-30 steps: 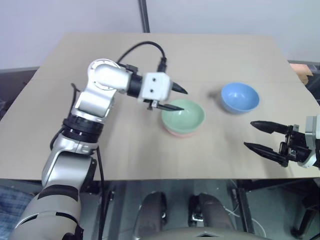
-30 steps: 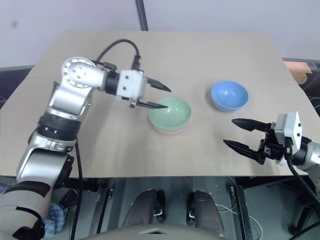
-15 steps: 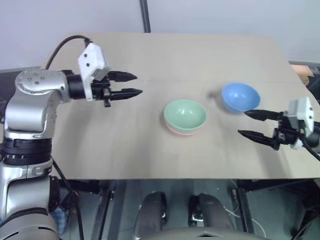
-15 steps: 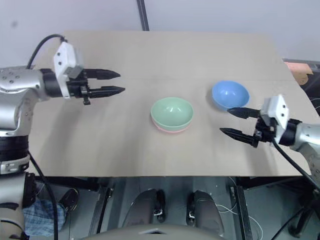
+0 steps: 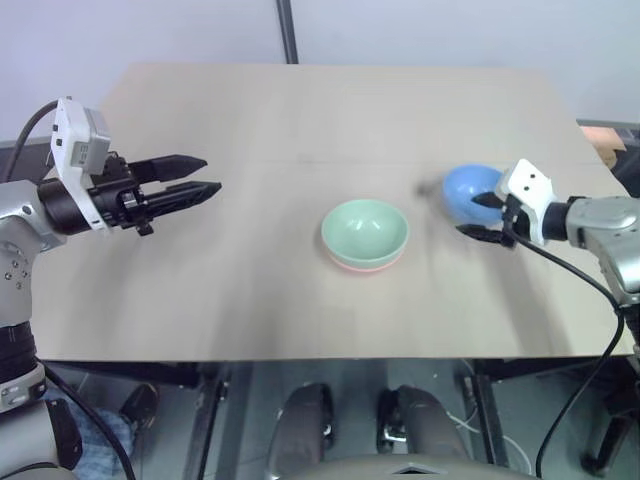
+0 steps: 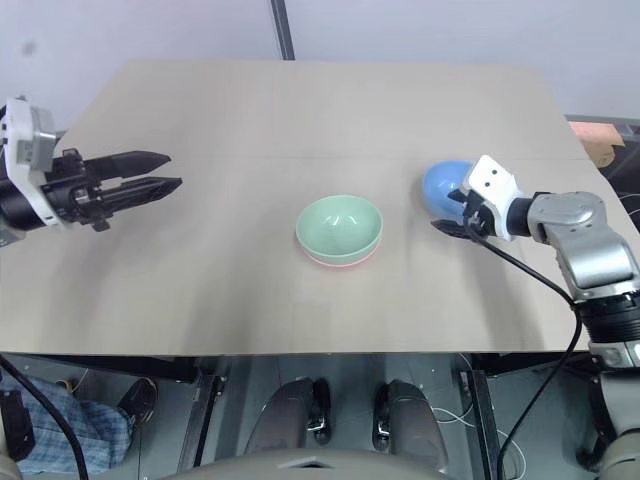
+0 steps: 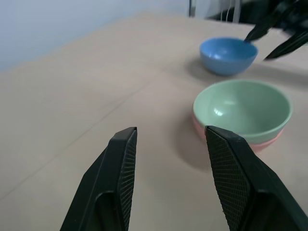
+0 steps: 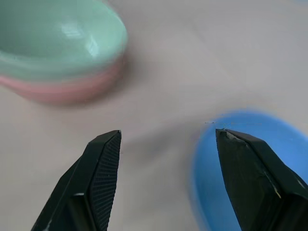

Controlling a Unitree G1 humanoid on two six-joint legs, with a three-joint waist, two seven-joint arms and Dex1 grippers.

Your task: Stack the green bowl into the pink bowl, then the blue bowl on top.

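The green bowl (image 5: 364, 230) sits nested inside the pink bowl (image 5: 362, 265) at the table's middle, with just a pink band showing under it. To its right, the blue bowl (image 5: 468, 186) stands upright on the table. My right gripper (image 5: 468, 215) is open at the blue bowl's near right side, one finger over the rim and the other outside it; I cannot tell whether it touches. My left gripper (image 5: 212, 173) hovers open and empty far to the left, pointing toward the bowls. The left wrist view shows the green bowl (image 7: 243, 108) and the blue bowl (image 7: 226, 53) beyond its fingers (image 7: 120, 178).
The bowls rest on a light wooden table (image 5: 300, 110). A dark pole (image 5: 289, 30) rises behind its far edge. An orange-brown object (image 5: 605, 145) lies off the right edge. Bare tabletop lies between my left gripper and the stacked bowls.
My left gripper has drawn away from the green bowl's rim to the far left and rolled. My right gripper has moved forward up to the blue bowl. The bowls have not moved.
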